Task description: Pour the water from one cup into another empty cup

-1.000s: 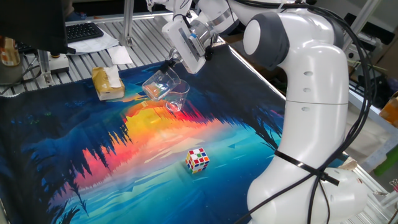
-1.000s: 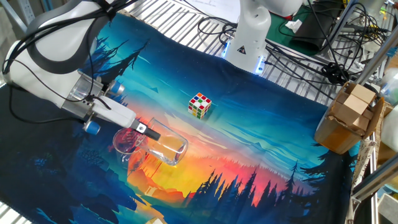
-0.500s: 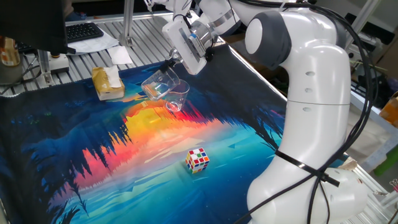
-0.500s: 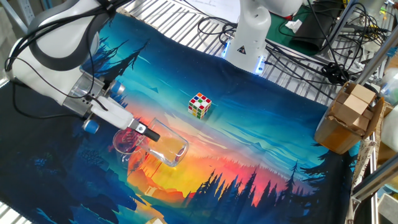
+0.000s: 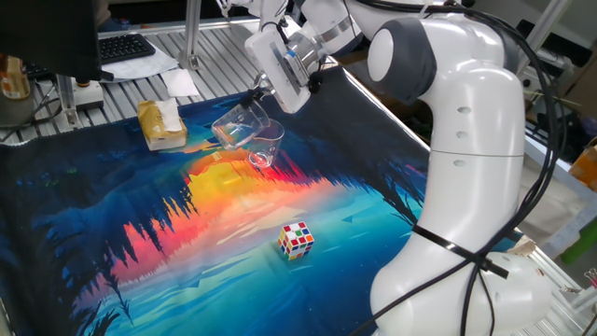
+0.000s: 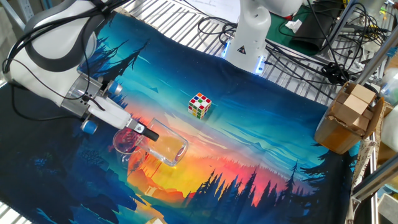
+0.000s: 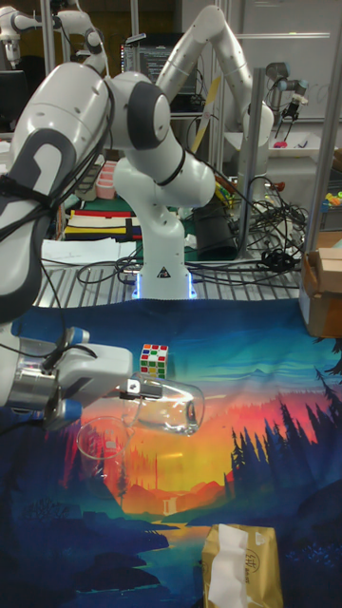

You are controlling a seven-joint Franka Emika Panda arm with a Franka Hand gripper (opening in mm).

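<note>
- Water can't really be made out, should be in the tipped cup (image 5: 235,129) the gripper (image 6: 144,130) clamps.
- Cup's barely moved over half a second, mouth hanging over the empty cup (image 6: 126,142), so pouring's underway.

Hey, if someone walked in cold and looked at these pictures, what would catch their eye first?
Probably the white arm leaning over the sunset-print cloth, its end effector holding a clear cup tipped on its side beside a second cup. Next, the Rubik's cube alone mid-cloth.
</note>
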